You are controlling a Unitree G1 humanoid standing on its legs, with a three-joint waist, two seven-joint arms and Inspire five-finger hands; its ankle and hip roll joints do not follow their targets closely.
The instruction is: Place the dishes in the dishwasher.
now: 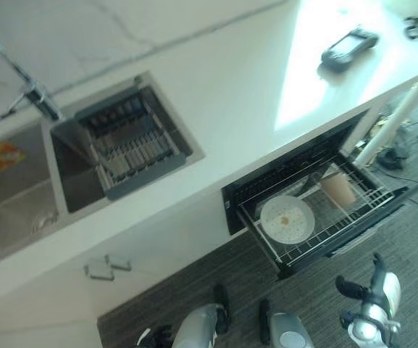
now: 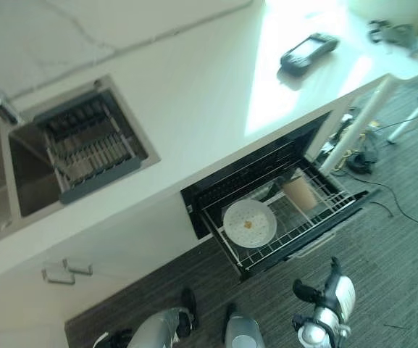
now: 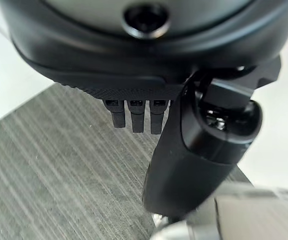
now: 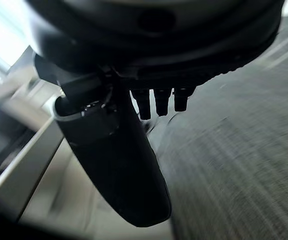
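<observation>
White countertop [image 1: 223,94] runs above the pulled-out dishwasher rack [image 1: 353,217], which holds a plate [image 1: 287,219] at 7 o'clock and a cup [image 1: 338,188] toward 1 o'clock. Right hand [image 1: 371,293] and left hand [image 3: 134,117] hang low, fingers relaxed, grasping nothing. Risk: pushing the rack shut carelessly could topple the cup.

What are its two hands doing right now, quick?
Left hand: open, fingers straight, holding nothing, above the floor.
Right hand: open, holding nothing, hanging near the dishwasher.
</observation>
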